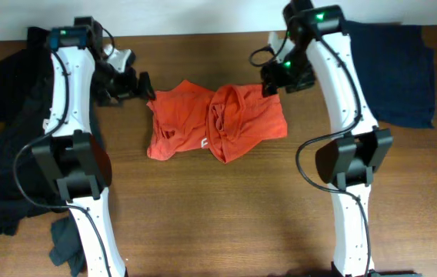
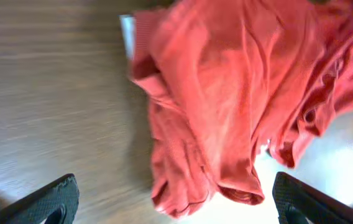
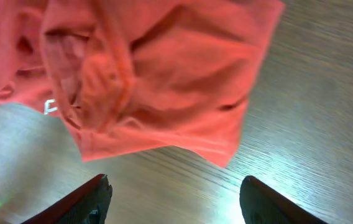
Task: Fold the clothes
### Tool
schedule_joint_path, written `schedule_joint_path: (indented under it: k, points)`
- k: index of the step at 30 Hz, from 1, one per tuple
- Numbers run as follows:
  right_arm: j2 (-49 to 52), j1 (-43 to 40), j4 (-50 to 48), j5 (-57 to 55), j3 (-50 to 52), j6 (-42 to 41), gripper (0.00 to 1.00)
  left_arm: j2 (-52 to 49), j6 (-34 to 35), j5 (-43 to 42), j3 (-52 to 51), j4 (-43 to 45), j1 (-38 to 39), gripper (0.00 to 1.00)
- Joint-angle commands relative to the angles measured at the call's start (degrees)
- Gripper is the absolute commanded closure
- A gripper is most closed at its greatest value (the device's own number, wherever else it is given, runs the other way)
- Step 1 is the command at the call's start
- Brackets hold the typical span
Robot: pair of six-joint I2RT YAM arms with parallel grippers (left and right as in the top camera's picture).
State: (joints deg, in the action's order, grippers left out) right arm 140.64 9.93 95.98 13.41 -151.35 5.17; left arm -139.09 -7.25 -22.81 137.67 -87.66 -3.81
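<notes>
The orange-red T-shirt (image 1: 215, 121) lies crumpled, its white print hidden in folds except one scrap. The left gripper (image 1: 140, 85), just off the shirt's left edge, and the right gripper (image 1: 272, 81), at its upper right corner, both gape empty. The dark garments (image 1: 7, 115) farther out are partly hidden behind the arms.

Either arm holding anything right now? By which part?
Nothing held: left jaws and right jaws both open, gripping no part of the shirt.

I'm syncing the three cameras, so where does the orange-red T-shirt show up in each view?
Overhead: the orange-red T-shirt lies crumpled near the middle of the picture, slightly above centre.
Left wrist: the T-shirt fills the upper middle and right.
Right wrist: the T-shirt fills the upper left and middle.
Shared landmark: the brown wooden table beneath it, seen in all three views.
</notes>
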Motion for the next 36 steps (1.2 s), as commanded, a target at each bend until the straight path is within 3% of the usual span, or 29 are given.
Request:
schedule_joint_path:
  k: [1, 15, 17, 18, 19, 22, 24, 26, 27, 28, 33, 34, 36]
  points:
    - [-0.90, -0.59, 0.33, 0.96, -1.09, 0.59, 0.29, 1.18, -9.16, -8.68, -6.64, 1.73, 0.13, 0.01]
    - [-0.87, -1.01, 0.24, 0.94, -1.09, 1.70, 0.29, 1.18, -11.13, -9.14, -21.46, 14.03, 4.52, 0.01]
    - [-0.87, -1.03, 0.22, 0.94, -1.09, 1.70, 0.29, 1.18, -11.10, -8.87, -22.18, 15.32, 5.79, 0.07]
    - [-0.87, -1.03, 0.20, 0.94, -1.09, 1.70, 0.29, 1.18, -11.10, -8.85, -22.73, 16.13, 6.49, 0.11]
    - [-0.87, -1.03, 0.22, 0.94, -1.09, 1.68, 0.29, 1.18, -11.10, -8.76, -23.19, 16.70, 7.06, 0.21]
    - [-0.87, -1.01, 0.31, 0.94, -1.09, 1.68, 0.29, 1.09, -9.53, -4.79, -24.33, 18.10, 8.59, 0.62]
    - [-0.87, -1.01, 0.26, 0.94, -1.09, 1.66, 0.30, 1.09, -5.73, 0.22, -24.33, 18.34, 8.92, 0.81]
    - [-0.76, -1.01, 0.28, 0.96, -1.07, 1.64, 0.34, 1.25, -3.13, 2.82, -24.20, 18.27, 8.72, 0.95]
    - [-0.66, -1.01, 0.22, 1.16, -1.03, 1.40, 0.46, 1.38, -1.95, 3.13, -24.04, 18.18, 8.15, 0.99]
    - [-0.63, -0.96, -0.37, 1.73, -0.59, 1.36, 0.58, 1.95, -0.83, 3.13, -24.00, 18.18, 7.34, 0.99]
    - [-0.63, -0.96, -4.26, 7.13, 3.28, 1.22, 0.90, 4.81, 0.13, 3.13, -24.00, 18.25, 6.14, 0.99]
    - [-0.61, -0.96, -5.20, 8.41, 4.33, 1.22, 0.96, 5.53, 0.11, 3.15, -24.00, 18.25, 6.10, 0.99]
    - [-0.61, -0.96, -7.80, 11.63, 7.41, 1.22, 0.96, 6.75, 0.11, 3.17, -24.00, 18.25, 6.10, 0.99]
